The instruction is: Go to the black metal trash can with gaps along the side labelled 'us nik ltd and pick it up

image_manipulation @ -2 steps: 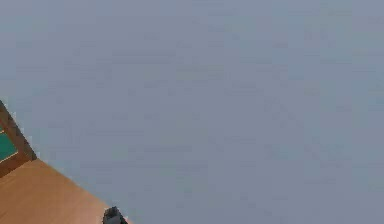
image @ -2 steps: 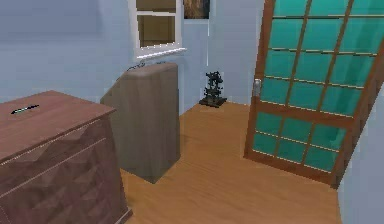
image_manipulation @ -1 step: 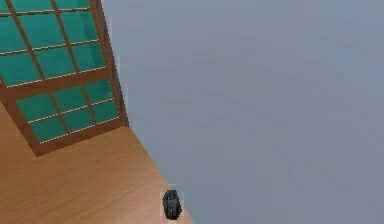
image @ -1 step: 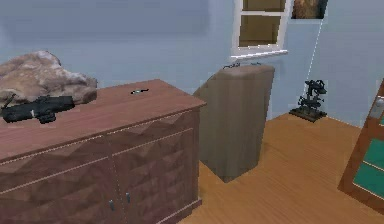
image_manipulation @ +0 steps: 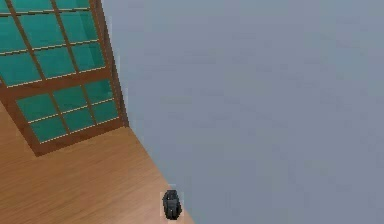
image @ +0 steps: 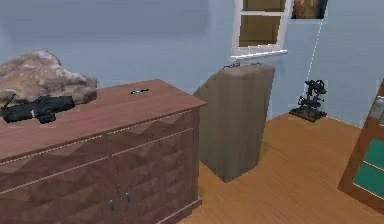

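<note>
Trash can, perhaps: small black blob [image_manipulation: 172, 203] at six o'clock on brown wooden floor [image_manipulation: 80, 185] by grey wall [image_manipulation: 260, 90]; gripper state: cannot tell.

Nothing of the robot's body could be logged here: no colours, shapes, cables, screws or markings to read off. Both cameras looked outward at room surfaces. The one candidate was a small dark lump [image_manipulation: 172, 203] low in the arm side view, sitting on the wood floor [image_manipulation: 90, 180] apart from the bottom edge, and I couldn't tell whether it was robot hardware or a loose object.
</note>
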{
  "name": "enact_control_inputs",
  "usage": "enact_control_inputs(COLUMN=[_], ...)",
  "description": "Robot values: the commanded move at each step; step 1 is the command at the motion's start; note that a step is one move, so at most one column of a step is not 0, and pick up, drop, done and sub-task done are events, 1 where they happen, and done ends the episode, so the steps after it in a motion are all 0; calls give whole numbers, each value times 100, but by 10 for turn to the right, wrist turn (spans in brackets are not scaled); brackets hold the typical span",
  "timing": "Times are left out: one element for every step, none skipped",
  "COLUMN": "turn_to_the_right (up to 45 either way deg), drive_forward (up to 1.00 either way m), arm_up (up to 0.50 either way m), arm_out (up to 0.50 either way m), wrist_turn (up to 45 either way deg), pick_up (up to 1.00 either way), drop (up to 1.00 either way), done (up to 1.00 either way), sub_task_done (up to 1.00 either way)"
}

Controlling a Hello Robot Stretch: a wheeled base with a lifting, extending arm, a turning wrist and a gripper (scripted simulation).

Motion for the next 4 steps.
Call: enact_control_inputs(turn_to_the_right=[0,0,0,0], drive_forward=[0,0,0,0], arm_up=[0,0,0,0], arm_out=[46,0,0,0], wrist_turn=[0,450,450,450], pick_up=[0,0,0,0], drop=[0,0,0,0], done=[0,0,0,0], sub_task_done=[0,0,0,0])
